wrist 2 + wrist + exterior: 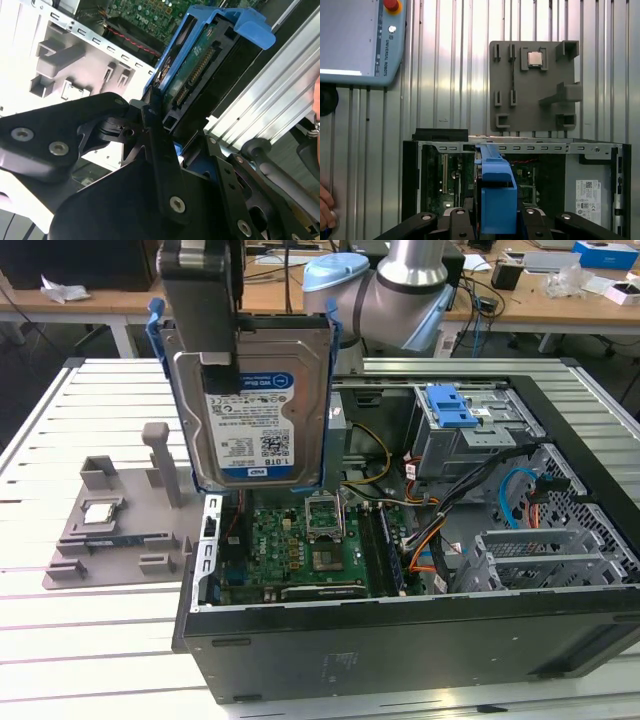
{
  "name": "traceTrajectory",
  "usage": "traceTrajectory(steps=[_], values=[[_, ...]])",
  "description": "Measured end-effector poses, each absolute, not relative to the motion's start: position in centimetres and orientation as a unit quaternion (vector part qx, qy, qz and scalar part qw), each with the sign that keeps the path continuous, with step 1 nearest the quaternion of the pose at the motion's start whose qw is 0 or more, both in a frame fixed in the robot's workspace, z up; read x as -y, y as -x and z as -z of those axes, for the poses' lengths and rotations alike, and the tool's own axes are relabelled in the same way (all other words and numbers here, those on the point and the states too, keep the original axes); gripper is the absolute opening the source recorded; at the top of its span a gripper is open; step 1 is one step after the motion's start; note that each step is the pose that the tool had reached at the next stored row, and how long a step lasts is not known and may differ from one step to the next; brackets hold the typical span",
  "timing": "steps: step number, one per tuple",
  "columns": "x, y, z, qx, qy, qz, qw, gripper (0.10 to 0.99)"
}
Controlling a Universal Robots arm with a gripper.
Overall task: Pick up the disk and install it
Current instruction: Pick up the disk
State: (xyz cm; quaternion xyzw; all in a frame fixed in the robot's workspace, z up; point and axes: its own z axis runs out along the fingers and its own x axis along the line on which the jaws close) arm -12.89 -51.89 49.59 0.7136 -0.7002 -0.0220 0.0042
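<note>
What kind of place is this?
Probably a robotics lab bench for computer assembly: an open black desktop computer case lies on a ribbed aluminium table, the pincer holds a silver-metal hard drive in blue plastic rails aloft, and cluttered wooden desks stand behind.

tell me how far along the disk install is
Pickup looks done: the gripper is shut on the disk and holds it upright in the air over the open computer case. Installing is not done: the disk hangs above the motherboard, apart from the grey drive cage with the blue latch, and sits in no bay.
</note>
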Motion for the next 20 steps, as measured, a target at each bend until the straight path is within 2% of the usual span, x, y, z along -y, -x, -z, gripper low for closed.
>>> traceTrajectory(steps=[20], values=[[51.9,7.9,-49.5,0.7,-0.714,0.022,0.004,0.369]])
